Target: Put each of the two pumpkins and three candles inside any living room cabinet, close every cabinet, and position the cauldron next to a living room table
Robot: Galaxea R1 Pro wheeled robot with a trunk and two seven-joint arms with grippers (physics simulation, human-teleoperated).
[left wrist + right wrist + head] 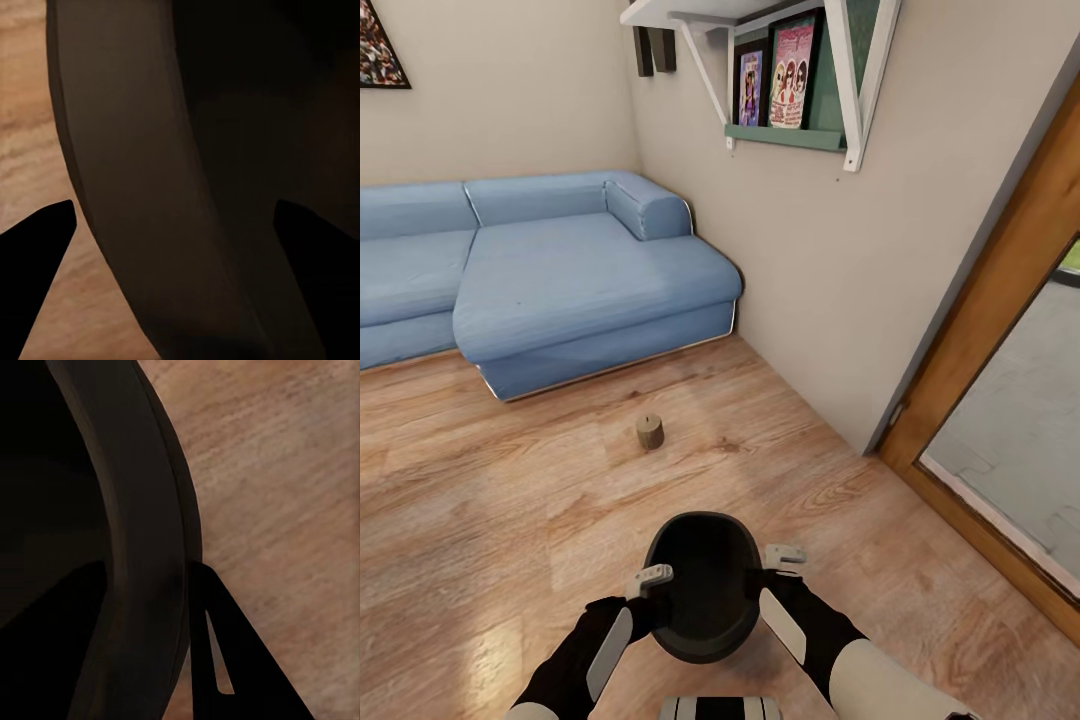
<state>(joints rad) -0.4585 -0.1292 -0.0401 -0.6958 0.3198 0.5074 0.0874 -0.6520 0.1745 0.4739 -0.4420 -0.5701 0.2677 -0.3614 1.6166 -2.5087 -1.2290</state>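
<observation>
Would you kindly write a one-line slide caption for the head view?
Both grippers, left and right, hold the black cauldron by its rim above the wooden floor; one candle stands before the blue sofa.

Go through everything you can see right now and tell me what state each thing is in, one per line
cauldron: mouth toward the head camera, empty, gripped at its rim from both sides
candle: upright on the wood floor, apart from the sofa
left gripper: fingers straddle the cauldron's rim
right gripper: fingers straddle the cauldron's rim
</observation>
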